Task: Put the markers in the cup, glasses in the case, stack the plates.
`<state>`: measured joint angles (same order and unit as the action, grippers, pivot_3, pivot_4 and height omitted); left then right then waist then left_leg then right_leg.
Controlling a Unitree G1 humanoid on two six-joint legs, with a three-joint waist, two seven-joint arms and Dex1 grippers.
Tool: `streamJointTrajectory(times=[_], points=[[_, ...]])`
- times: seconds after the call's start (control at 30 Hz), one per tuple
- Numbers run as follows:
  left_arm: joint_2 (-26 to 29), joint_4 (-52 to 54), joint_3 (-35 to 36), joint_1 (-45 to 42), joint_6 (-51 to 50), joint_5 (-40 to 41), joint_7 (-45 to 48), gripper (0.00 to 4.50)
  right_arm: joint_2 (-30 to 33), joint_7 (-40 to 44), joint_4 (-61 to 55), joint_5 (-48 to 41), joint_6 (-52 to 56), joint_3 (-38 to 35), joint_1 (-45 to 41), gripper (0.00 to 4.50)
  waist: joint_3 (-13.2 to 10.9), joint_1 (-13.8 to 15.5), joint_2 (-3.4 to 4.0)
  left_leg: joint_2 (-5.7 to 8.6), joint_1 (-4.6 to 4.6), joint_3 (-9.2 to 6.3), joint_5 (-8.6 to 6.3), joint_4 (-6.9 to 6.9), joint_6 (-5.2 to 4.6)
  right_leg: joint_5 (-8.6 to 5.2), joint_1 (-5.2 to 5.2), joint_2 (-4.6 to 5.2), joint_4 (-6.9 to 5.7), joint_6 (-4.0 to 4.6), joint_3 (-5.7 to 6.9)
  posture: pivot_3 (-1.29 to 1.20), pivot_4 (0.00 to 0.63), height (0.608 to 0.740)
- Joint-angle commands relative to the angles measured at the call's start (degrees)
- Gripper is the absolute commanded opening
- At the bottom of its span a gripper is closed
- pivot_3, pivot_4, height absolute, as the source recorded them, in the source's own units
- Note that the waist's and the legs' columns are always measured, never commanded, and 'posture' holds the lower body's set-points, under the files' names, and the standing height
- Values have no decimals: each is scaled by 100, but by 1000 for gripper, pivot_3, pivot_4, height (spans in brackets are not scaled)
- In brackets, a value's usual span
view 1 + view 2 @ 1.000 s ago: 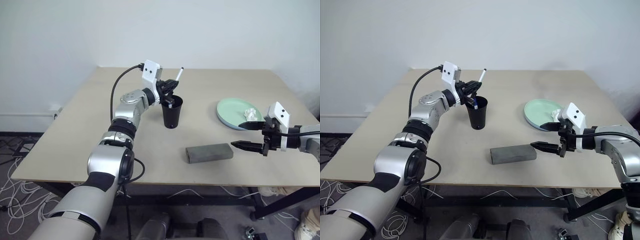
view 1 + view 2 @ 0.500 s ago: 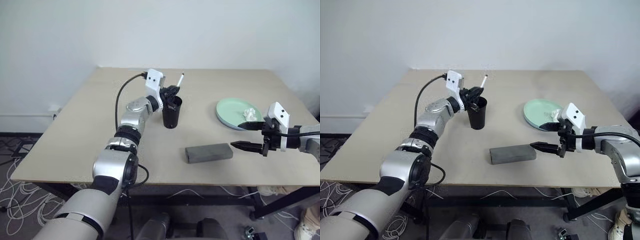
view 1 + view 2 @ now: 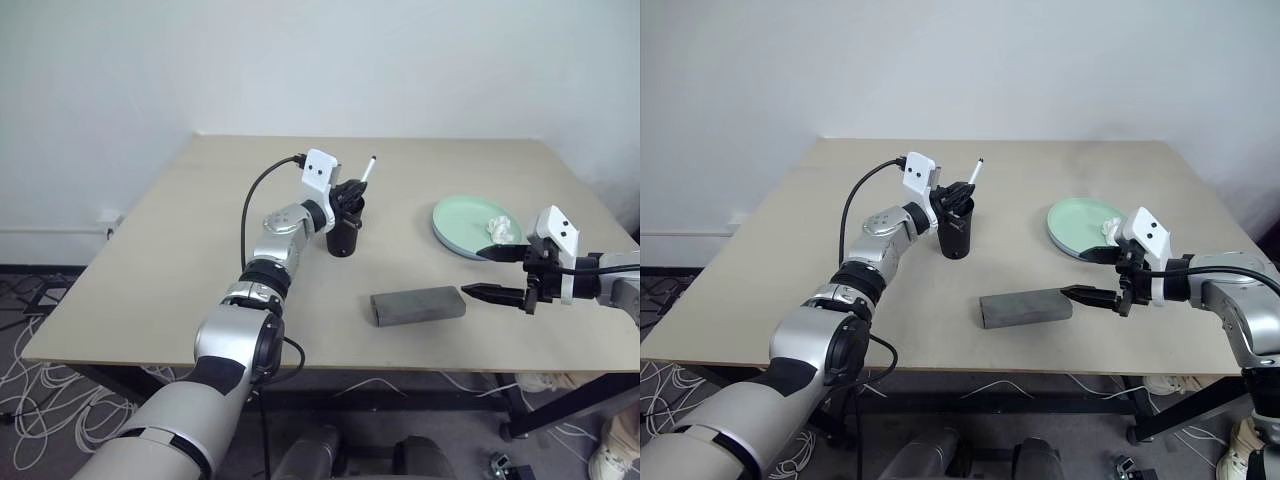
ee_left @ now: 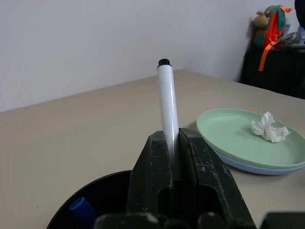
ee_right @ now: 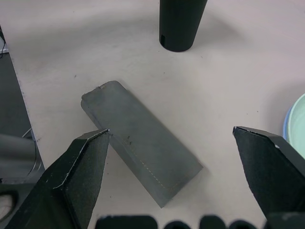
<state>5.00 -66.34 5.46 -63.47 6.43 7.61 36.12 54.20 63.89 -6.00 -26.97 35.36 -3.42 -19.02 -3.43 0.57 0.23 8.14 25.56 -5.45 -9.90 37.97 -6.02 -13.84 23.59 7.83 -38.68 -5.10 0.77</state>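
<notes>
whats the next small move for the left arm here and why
Probably open the left gripper and let the black-capped marker drop. It is pinched upright right over the cup, whose rim sits just below the fingers, and the blue-capped marker is already inside.

I see even, soft, bright indoor light from above; faint shadows lie under the black tapered plastic cup [image 3: 344,228] and grey felt-like rectangular case [image 3: 418,305]; no glare; my wrist views blur slightly at their near edges.
</notes>
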Motion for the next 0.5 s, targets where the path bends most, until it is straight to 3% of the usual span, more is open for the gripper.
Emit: streamJointTrajectory(times=[0.03, 0.37, 0.5], points=[[35, 44, 52, -87, 109, -16, -58, 48, 25, -20, -134, -70, -27, -211, -67, 4500, 0, 0, 0, 0, 0, 0, 0, 0, 0, 0, 0, 0, 0, 0, 0, 0, 0, 692], [83, -21, 108, -129, -24, 10, -153, 48, 23, -17, -127, -67, -20, -195, -92, 4500, 1, 0, 0, 0, -1, 0, 0, 0, 0, 0, 0, 0, 0, 0, 1, 0, 0, 692], [92, -41, 146, -159, -93, 31, -183, 1181, 16, -25, -129, -65, -12, -185, -106, 4500, 1, 0, 1, 0, -2, 0, 0, 0, 0, 0, -1, 0, -2, 0, 1, 0, 0, 692]])
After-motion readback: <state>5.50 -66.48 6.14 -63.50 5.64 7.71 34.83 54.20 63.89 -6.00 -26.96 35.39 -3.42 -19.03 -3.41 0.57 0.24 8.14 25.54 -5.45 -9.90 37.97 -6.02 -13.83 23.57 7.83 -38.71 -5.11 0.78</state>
